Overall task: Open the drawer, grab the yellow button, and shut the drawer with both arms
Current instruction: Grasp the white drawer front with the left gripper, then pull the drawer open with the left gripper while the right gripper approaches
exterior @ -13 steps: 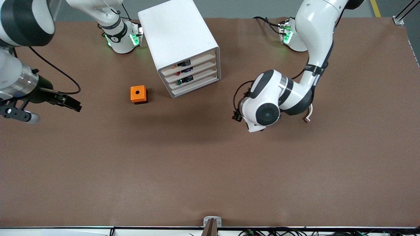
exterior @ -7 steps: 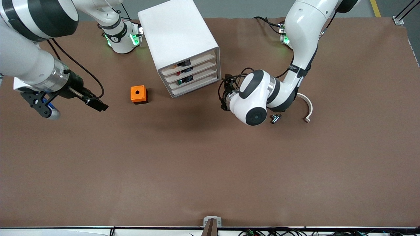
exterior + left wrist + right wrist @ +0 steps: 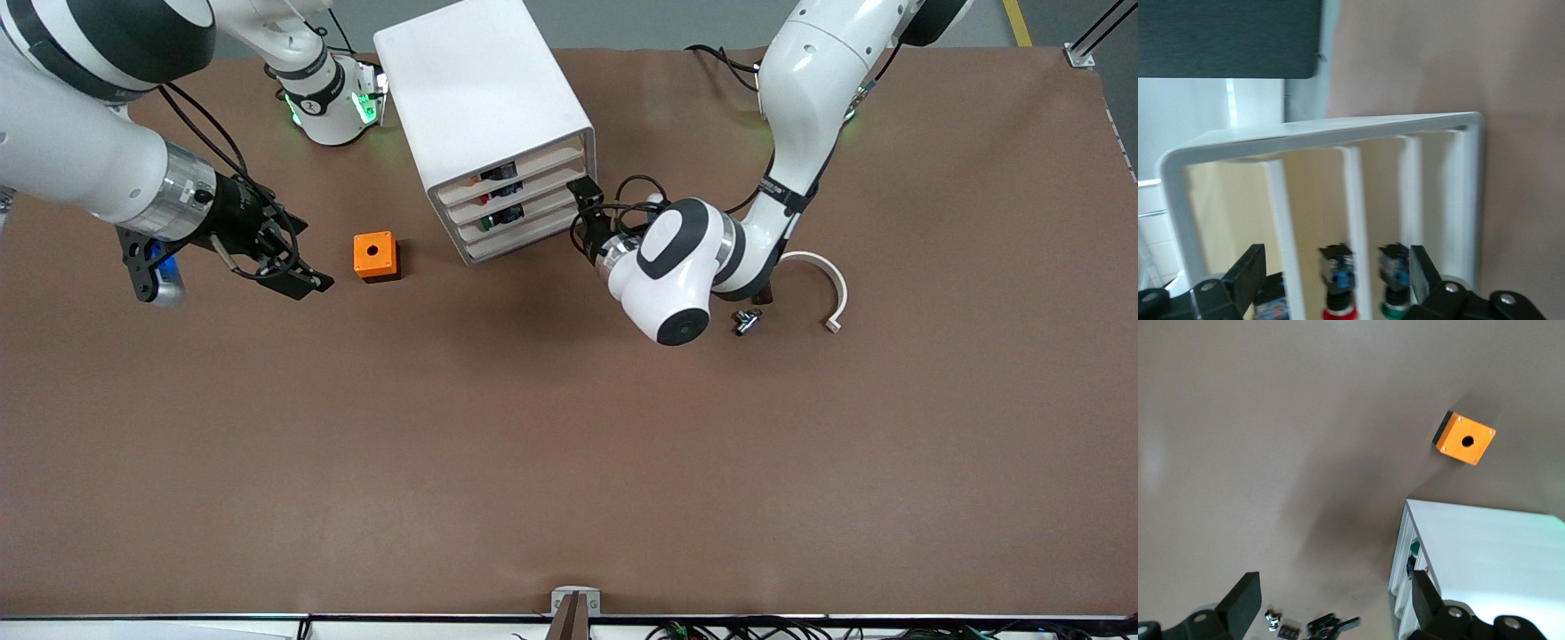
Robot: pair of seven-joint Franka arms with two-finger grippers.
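The left gripper (image 3: 587, 203), fingers spread wide, sits at the front corner of the white boxy cabinet (image 3: 484, 89), level with its upper drawers. The top shallow white drawer with cream front (image 3: 532, 165) is shut and lies directly ahead of this gripper, its long axis running across the cabinet face. The orange-capped button cannot be picked out inside.

The right gripper (image 3: 298, 280), fingers also spread, hovers over the brown surface (image 3: 569, 444) just beside the orange cube box (image 3: 375, 256), well apart from the drawer. The left arm appears better placed to pull.

white cabinet (image 3: 480, 84) — cream fronts; orange box (image 3: 375, 256) — brown table (image 3: 569, 444).
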